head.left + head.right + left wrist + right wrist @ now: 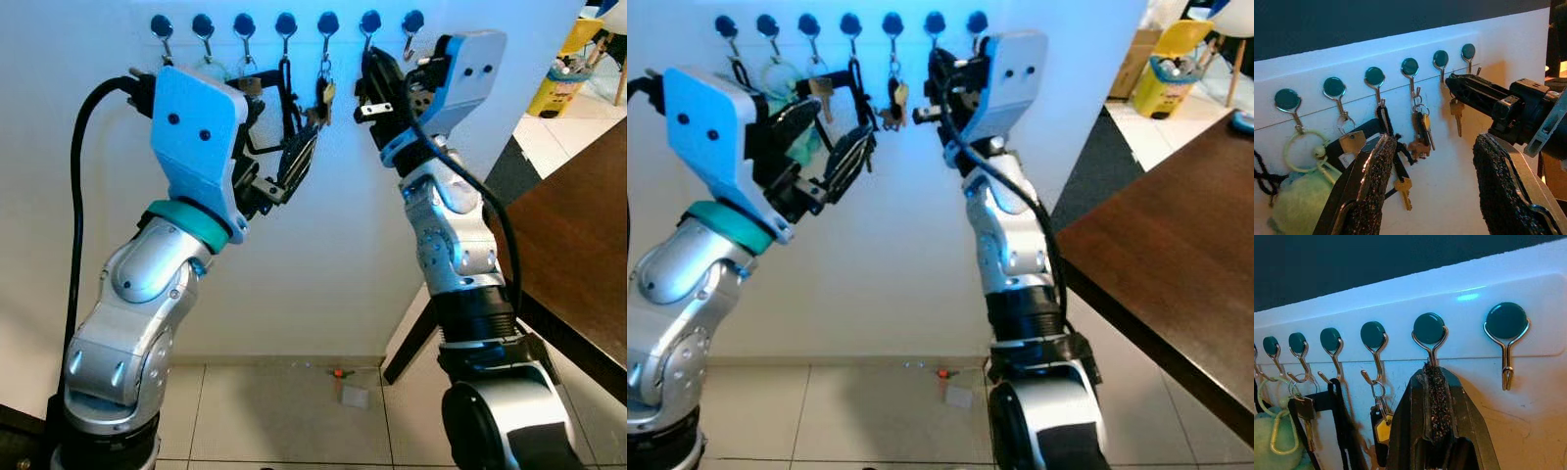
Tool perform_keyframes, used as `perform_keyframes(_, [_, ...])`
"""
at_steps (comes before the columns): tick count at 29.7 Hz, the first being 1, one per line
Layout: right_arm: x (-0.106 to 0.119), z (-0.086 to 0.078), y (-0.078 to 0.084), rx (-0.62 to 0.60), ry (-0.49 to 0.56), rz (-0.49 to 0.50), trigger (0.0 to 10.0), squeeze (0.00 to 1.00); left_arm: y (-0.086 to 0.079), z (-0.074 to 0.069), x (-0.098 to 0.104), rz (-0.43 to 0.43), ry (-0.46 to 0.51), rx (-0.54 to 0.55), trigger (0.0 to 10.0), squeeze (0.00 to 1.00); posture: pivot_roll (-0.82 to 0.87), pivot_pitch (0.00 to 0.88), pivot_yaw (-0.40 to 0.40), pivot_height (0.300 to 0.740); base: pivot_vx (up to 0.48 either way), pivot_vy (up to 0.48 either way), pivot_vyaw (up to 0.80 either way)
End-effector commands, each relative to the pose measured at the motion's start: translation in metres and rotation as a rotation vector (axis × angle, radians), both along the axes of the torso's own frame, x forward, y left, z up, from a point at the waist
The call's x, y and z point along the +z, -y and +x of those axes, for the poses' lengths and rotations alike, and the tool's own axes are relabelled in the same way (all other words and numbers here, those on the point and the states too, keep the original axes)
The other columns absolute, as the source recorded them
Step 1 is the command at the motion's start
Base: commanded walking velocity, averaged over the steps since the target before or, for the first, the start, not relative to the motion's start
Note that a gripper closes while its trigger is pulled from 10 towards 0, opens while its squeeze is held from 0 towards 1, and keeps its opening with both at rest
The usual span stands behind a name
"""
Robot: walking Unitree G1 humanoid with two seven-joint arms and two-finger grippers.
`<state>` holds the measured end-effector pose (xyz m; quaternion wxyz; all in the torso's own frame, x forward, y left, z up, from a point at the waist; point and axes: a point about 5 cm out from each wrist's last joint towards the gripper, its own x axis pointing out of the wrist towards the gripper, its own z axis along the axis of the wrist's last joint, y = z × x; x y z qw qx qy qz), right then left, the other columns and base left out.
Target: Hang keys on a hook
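Note:
Seven dark round-headed hooks (285,23) run along a white wall. My right gripper (1433,369) is shut, its tips just under the sixth hook (1430,329). A brass key (1456,111) dangles right below those tips; I cannot tell whether its ring sits on the hook. The seventh hook (1506,322) is bare. My left gripper (1432,147) is open with nothing between its fingers, held up in front of the middle hooks. Those carry a key bunch with a yellow tag (1422,128), a black strap (285,98) and a green pompom on a ring (1298,200).
A dark brown table (578,225) stands close on the right, with its slanted leg (411,343) reaching towards the wall. A yellow bin (563,78) is farther back right. Small scraps (353,395) lie on the tiled floor below.

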<state>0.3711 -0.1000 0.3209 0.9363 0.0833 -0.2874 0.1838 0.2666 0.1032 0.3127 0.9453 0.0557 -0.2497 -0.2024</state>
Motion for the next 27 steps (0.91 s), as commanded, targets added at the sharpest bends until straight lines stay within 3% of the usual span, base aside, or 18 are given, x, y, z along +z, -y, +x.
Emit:
perform_keyframes(1, [-0.016,0.008,0.014,-0.054,-0.108,0.066,10.0,0.00,0.002,-0.002,0.000,0.006,0.000,-0.013,10.0,0.00,-0.03,0.114,0.115,0.740,0.000,0.000,0.00])
perform_keyframes(12, [-0.009,0.006,0.015,-0.041,-0.074,0.089,10.0,0.00,0.002,-0.002,0.000,0.006,-0.001,-0.013,10.0,0.00,-0.03,0.114,0.116,0.740,0.000,0.000,0.00])
perform_keyframes(14, [-0.001,0.002,0.016,-0.046,-0.019,0.090,10.0,0.00,0.002,-0.002,0.000,0.008,-0.003,-0.014,10.0,0.00,-0.03,0.114,0.116,0.740,0.000,0.000,0.00])
perform_keyframes(16, [0.015,-0.006,0.019,-0.118,0.115,0.035,10.0,0.00,0.002,-0.002,-0.001,0.009,-0.005,-0.015,10.0,0.00,-0.03,0.113,0.117,0.740,0.000,0.000,0.00])
perform_keyframes(18, [0.022,-0.008,0.020,-0.149,0.160,0.011,10.0,0.00,0.002,-0.002,-0.001,0.009,-0.005,-0.017,10.0,0.00,-0.04,0.112,0.116,0.740,0.000,0.000,0.00])
perform_keyframes(25, [0.020,-0.006,0.020,-0.154,0.140,-0.008,10.0,0.00,0.002,-0.002,-0.001,0.010,-0.005,-0.018,10.0,0.00,-0.04,0.109,0.116,0.740,0.000,0.000,0.00])
perform_keyframes(27, [0.011,-0.004,0.018,-0.159,0.109,-0.052,10.0,0.00,0.002,-0.002,-0.002,0.010,-0.004,-0.019,10.0,0.00,-0.03,0.107,0.114,0.740,0.000,0.000,0.00])
